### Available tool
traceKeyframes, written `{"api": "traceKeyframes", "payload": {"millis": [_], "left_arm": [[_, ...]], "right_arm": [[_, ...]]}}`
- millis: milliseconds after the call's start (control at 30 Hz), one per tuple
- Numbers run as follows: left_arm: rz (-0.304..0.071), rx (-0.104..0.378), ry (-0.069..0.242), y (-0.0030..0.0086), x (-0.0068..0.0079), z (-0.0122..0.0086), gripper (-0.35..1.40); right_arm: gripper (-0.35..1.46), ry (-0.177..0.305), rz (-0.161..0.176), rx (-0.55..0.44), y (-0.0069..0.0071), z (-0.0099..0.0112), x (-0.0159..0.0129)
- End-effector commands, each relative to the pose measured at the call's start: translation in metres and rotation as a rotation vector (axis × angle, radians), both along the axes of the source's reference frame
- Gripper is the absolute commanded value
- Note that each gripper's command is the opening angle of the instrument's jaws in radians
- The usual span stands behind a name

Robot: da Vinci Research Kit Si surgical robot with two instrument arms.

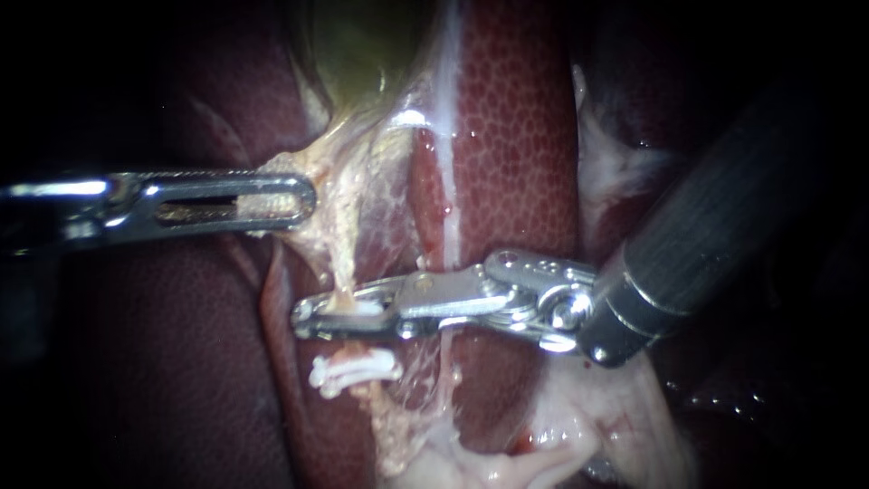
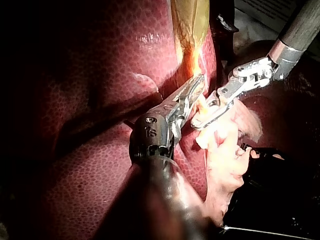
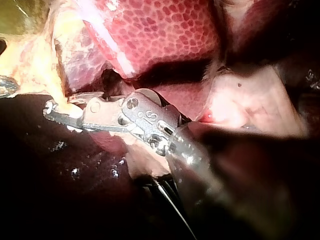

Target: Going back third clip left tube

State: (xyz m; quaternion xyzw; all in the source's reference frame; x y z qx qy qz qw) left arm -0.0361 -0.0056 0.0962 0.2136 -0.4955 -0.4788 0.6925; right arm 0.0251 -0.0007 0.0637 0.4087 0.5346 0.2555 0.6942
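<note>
The left tube (image 1: 342, 267) runs down from the yellow-green gallbladder (image 1: 362, 45) as a pale strand. My right instrument (image 1: 312, 319) comes in from the right, and its jaws lie across this tube with a white clip (image 1: 355, 308) held between them. Just below, two white clips (image 1: 353, 369) sit on the same tube. My left instrument (image 1: 272, 199) enters from the left, its windowed jaws shut on pale tissue at the gallbladder's neck. The right wrist view shows the right instrument's jaws (image 3: 57, 112) with white clip between them. In the left wrist view, my left instrument (image 2: 192, 95) holds tissue beside the right instrument (image 2: 202, 120).
Dark red liver (image 1: 516, 136) lies behind and on both sides. A second whitish strand (image 1: 445, 199) runs down just to the right of the left tube, behind the right instrument. Loose pale fatty tissue (image 1: 597, 426) hangs under the right shaft.
</note>
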Motion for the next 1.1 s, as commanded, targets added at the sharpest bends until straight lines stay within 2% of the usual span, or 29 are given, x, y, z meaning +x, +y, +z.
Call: {"api": "traceKeyframes", "payload": {"millis": [33,600,633,667,767,867,967,1100], "left_arm": [[0.0,0.0,0.0,0.0,0.0,0.0,-0.35],[0.0,0.0,0.0,0.0,0.0,0.0001,-0.35],[0.0,0.0,0.0,0.0,0.0,0.0001,-0.35],[0.0,0.0,0.0,0.0,0.0,0.0001,-0.35],[0.0,0.0,0.0,0.0001,0.0001,0.0002,-0.35],[0.001,0.0,-0.001,0.0002,0.0002,0.0004,-0.35],[0.002,0.0,-0.002,0.0004,0.0004,0.0007,-0.35],[0.003,0.0,-0.002,0.0004,0.0005,0.0008,-0.35]], "right_arm": [[-0.35,0.0,0.0,0.0,0.0,0.0,0.0],[-0.35,0.0,0.0,-0.001,0.0,0.0001,0.0002],[-0.24,0.0,0.001,-0.001,0.0,0.0001,0.0003],[-0.05,0.002,-0.003,-0.018,0.0,0.0001,0.0003],[0.25,0.021,-0.009,-0.067,0.0001,0.0002,0.0006],[0.39,0.027,-0.008,-0.084,0.0002,0.0003,0.0007],[0.46,0.033,-0.011,-0.107,0.0002,0.0005,0.0007],[0.56,0.004,0.03,-0.145,0.0004,0.0007,0.0007]]}}
